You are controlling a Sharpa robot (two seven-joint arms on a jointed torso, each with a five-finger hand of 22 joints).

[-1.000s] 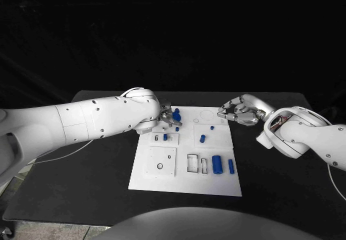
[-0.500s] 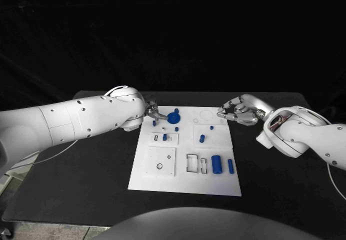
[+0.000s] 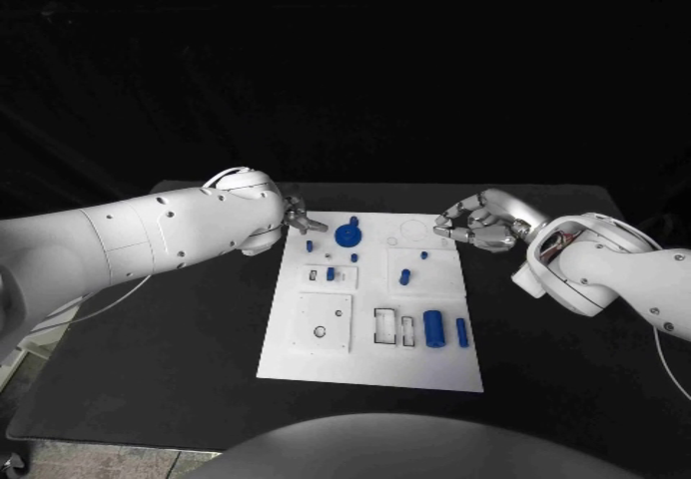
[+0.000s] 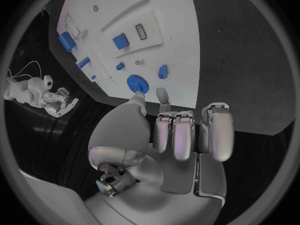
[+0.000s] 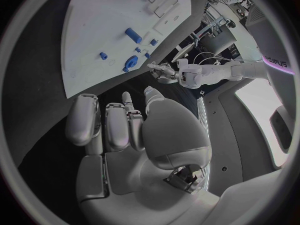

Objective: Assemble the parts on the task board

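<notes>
Left robot hand (image 3: 296, 218) hovered beside task board (image 3: 432, 344) far-left corner, fingers apart, empty. Blue gear (image 3: 348, 238) lay on board near it. Right robot hand (image 3: 479, 226) curled closed, empty, over black desk (image 3: 173, 339).

Left hand (image 3: 296, 218) has drawn back off the task board (image 3: 371, 344) toward the board's far left corner. Its fingers (image 4: 181, 135) are now apart and hold nothing. 1.0 s ago they were closed over the blue gear (image 3: 348, 238), hiding most of it. Gear now sits exposed on the board, just beyond the fingertips, apart from them. A small blue part (image 3: 309, 244) beside the fingers is also uncovered.
</notes>
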